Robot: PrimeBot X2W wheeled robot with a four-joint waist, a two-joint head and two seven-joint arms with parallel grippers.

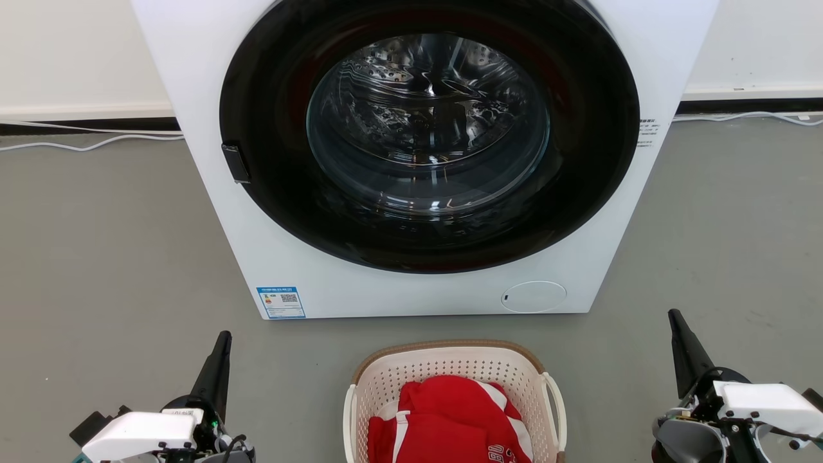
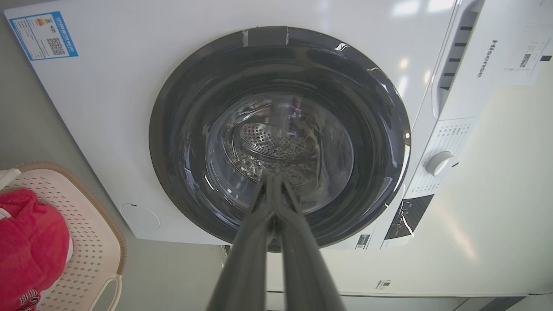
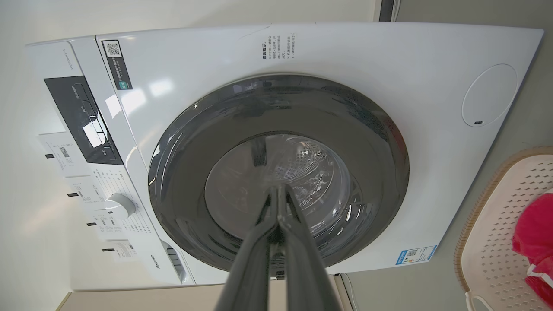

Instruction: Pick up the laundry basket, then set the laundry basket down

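Basket [image 1: 450, 364] sits between the left tool [image 1: 223, 342] and right tool [image 1: 677, 325], both pinched together, empty; its near end is cut off, red cloth [image 1: 450, 418] hiding its floor.

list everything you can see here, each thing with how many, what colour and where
washing machine: one, white, on the floor straight ahead, wall behind it
door: one, black ring round clear glass, on the machine's front
label: one, blue, lower left corner of the machine's front
laundry basket: one, cream with a brown rim, on the floor in front of the machine
clothing: one bundle, red and white, inside the basket
cables: a few, white, on the floor along the wall
floor: grey
left gripper: one, dark fingers, shut, empty, left of the basket
right gripper: one, dark fingers, shut, empty, right of the basket
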